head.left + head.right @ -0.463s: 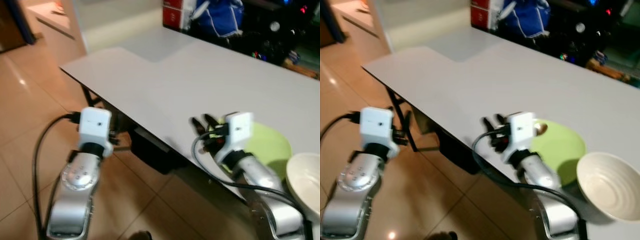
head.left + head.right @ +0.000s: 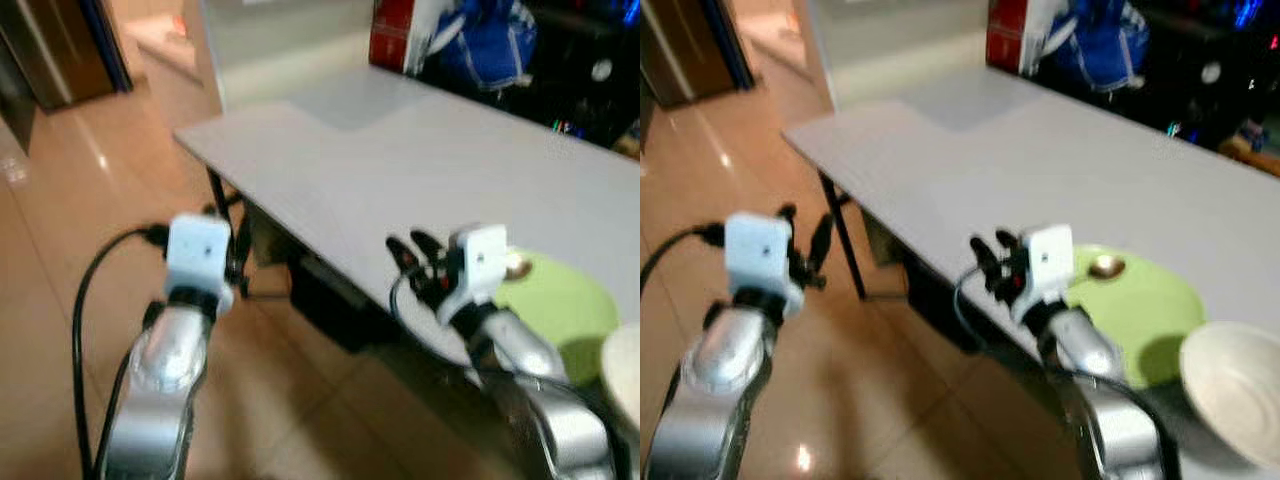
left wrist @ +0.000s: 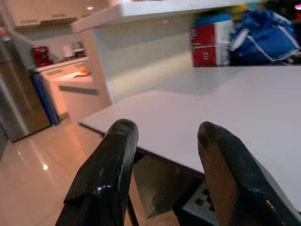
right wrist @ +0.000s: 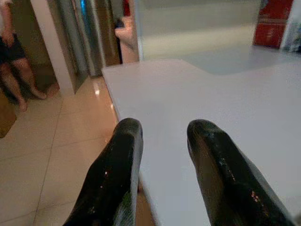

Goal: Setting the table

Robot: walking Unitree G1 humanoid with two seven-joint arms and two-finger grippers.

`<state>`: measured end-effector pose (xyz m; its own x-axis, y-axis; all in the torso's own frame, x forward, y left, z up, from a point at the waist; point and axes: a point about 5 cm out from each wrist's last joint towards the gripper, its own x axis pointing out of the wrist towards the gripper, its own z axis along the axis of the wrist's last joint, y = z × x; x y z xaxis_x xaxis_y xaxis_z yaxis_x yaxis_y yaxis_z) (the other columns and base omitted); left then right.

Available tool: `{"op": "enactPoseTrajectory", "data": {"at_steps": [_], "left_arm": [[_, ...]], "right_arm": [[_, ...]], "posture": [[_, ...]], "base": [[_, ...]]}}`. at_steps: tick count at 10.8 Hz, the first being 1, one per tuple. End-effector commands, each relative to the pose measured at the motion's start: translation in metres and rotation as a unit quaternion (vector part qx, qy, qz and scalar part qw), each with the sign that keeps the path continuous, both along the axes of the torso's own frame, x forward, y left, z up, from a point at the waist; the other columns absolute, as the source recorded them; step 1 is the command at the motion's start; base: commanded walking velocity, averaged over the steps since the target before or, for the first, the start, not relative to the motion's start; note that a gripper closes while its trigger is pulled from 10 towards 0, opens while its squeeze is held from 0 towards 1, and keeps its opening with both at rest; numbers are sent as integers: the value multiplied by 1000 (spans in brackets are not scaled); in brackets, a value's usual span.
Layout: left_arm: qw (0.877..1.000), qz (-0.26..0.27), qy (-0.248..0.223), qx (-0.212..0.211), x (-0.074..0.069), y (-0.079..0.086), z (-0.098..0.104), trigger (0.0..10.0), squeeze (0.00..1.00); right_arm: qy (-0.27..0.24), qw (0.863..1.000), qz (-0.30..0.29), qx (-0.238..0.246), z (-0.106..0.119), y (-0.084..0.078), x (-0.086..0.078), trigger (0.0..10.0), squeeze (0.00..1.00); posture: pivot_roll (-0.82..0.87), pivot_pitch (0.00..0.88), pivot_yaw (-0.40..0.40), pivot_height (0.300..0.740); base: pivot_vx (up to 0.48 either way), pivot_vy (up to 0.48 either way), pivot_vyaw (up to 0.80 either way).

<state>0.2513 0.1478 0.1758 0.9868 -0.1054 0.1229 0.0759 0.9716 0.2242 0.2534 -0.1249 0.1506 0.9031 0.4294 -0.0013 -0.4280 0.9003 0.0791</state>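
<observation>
Where the white worktop [image 2: 420,160] meets its near edge in the left eye view, a lime-green plate [image 2: 560,310] lies flat with a small round brownish item [image 2: 516,268] on its far rim; what that item is cannot be told. Just right of the plate, a white bowl [image 2: 628,372] sits partly cut off by the frame. The right gripper [image 2: 412,252] hovers at the worktop's near edge, just left of the plate, fingers apart and pointing away across the surface. The left gripper [image 2: 232,262] hangs over the tiled floor [image 2: 60,240], beside a black table leg [image 2: 215,195].

From the right eye view, a red box [image 2: 1012,40] and a blue bag [image 2: 1095,45] stand at the worktop's far end.

Along the left wrist view, two black fingers [image 3: 106,176] stand apart, aimed at the worktop's corner.

Through the right wrist view, the fingers [image 4: 115,176] are apart above the worktop's edge, and a person's legs [image 4: 19,75] stand in a doorway beyond.
</observation>
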Motion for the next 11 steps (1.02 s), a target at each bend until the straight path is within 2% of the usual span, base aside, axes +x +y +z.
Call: {"op": "enactPoseTrajectory", "data": {"at_steps": [1,5,11], "left_arm": [[1000,7,0,6,-1,2,0,10000,0],[1000,-2,-16,1,-5,1,4,10000,0],[1000,-4,-29,-1,-4,-1,7,10000,0]], "right_arm": [[-12,1000,23,4,7,5,0,10000,0],[-16,998,55,2,7,6,-1,10000,0],[-24,997,67,-6,11,4,0,10000,0]], "posture": [[41,0,-26,740],[50,0,-34,740],[49,0,-47,740]], "base": [[0,0,800],[0,0,800],[290,0,800]]}}
